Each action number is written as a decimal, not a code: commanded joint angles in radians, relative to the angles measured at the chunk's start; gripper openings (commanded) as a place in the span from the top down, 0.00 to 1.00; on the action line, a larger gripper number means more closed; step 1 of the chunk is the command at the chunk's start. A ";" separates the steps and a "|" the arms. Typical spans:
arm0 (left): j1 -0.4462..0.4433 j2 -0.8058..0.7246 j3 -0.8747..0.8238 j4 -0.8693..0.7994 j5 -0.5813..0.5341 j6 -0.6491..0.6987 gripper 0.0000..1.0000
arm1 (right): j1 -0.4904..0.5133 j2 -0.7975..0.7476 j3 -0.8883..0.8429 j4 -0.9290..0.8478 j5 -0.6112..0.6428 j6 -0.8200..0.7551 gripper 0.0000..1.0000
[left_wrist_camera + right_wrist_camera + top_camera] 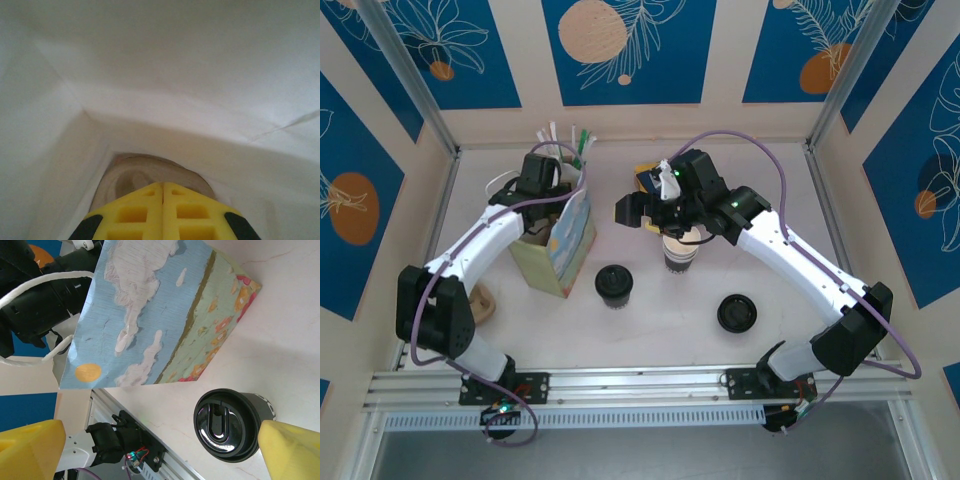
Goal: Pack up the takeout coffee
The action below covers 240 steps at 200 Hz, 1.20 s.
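Although the takeout coffee (613, 283) stands on the table (800, 340) just beside the paper bag (565, 250), it is not yet packed. Beyond it, the right gripper (650, 212) hangs wide open and empty, and the left gripper (162, 200), closed on nothing, sits inside the bag.

Left pincer (163, 189): base cut off; pale round thing (145, 172) beyond tips blurred, half hidden. Right pincer (160, 440): fingers (30, 447) cropped; coffee (227, 422) wall mostly under lid.
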 commanded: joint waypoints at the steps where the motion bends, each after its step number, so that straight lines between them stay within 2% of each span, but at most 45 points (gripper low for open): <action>1: -0.010 0.014 0.012 0.004 -0.011 0.019 1.00 | -0.004 -0.003 -0.013 -0.007 -0.008 0.000 0.01; 240: -0.007 0.025 -0.029 0.063 0.010 0.020 1.00 | -0.008 0.005 -0.011 -0.006 -0.015 0.002 0.01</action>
